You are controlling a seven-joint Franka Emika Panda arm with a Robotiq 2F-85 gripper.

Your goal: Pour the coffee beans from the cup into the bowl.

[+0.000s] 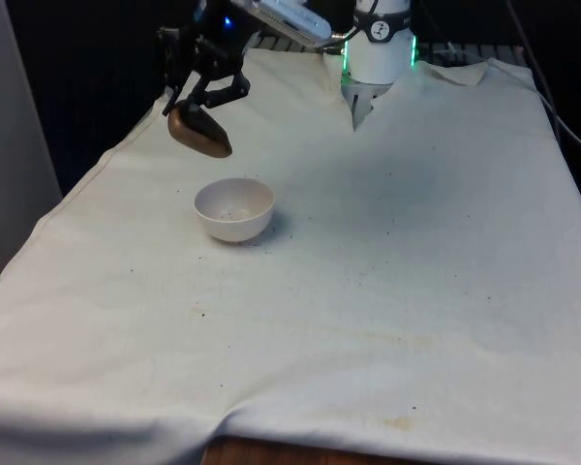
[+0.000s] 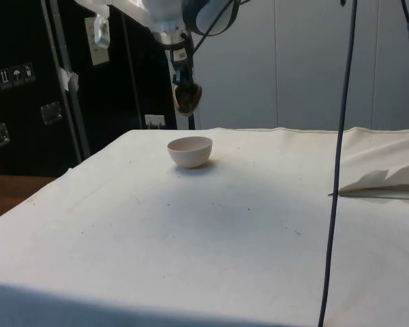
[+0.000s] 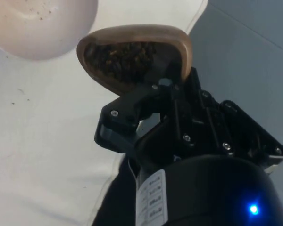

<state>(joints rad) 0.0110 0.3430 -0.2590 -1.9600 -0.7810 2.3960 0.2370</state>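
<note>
My black gripper [image 1: 205,97] is shut on a brown cup [image 1: 199,132], held in the air above the table. The cup is tilted towards the white bowl [image 1: 234,208], which sits on the cloth just below and to the front view's right of it. In the wrist view the cup [image 3: 134,55] holds dark coffee beans [image 3: 120,59] against its lower rim, with the bowl [image 3: 40,26] beyond its mouth. A few dark specks lie inside the bowl. The side view has the cup [image 2: 187,97] hanging above and slightly behind the bowl [image 2: 190,150].
The white cloth [image 1: 368,291] covers the table, with scattered dark crumbs around the bowl. The table's edge [image 1: 87,179] runs close to the cup on the front view's left. A black cable [image 2: 337,163] hangs down in the side view.
</note>
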